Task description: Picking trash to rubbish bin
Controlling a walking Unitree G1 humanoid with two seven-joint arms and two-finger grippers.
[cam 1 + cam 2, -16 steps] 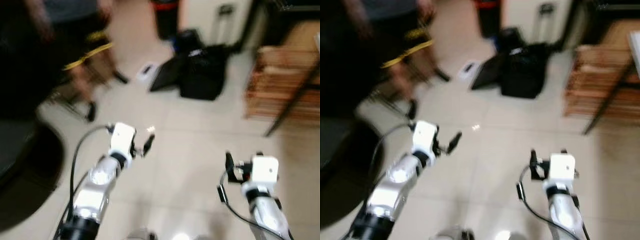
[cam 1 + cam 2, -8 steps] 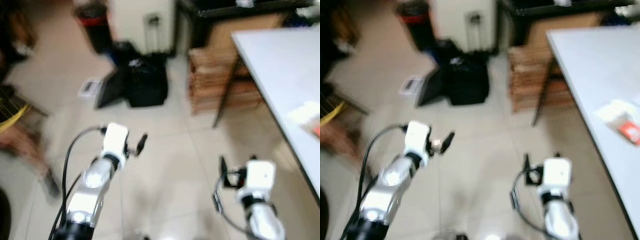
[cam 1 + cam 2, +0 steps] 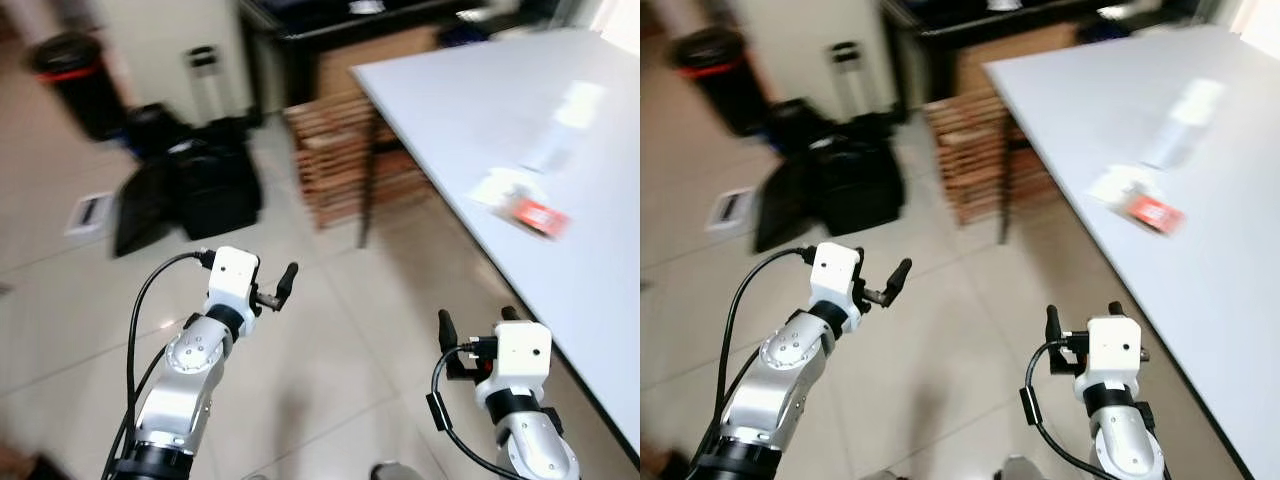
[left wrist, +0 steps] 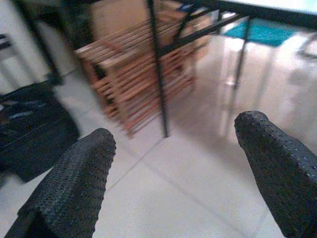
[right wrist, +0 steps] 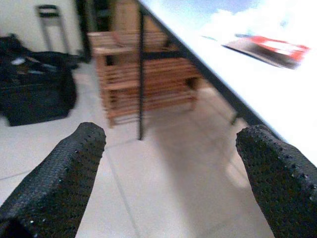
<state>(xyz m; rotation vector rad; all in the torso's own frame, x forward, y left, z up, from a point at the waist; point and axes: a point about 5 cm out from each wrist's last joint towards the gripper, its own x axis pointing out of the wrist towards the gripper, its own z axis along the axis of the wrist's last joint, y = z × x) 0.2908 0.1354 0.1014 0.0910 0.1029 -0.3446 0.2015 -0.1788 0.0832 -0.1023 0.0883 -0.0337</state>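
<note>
Left eye view, from the left: a black bin (image 3: 72, 80) with a red band stands on the floor by the far wall, close beside the black bags, so any trash must be carried across the room to reach it. Next come black bags (image 3: 195, 190) on the floor and a slatted wooden rack (image 3: 345, 160) by the tabletop's far-left corner. The left tool (image 3: 283, 285) is held forward at about tabletop height over bare tiles, fingers spread and empty, probably a carrying-ready pose while walking. The right tool (image 3: 476, 322) is likewise spread wide with nothing between its fingers, just beside the tabletop (image 3: 480, 130) edge. The trash, a red wrapper (image 3: 535, 214) on pale paper, lies on the tabletop toward its left edge, beyond the right tool's reach for now.
</note>
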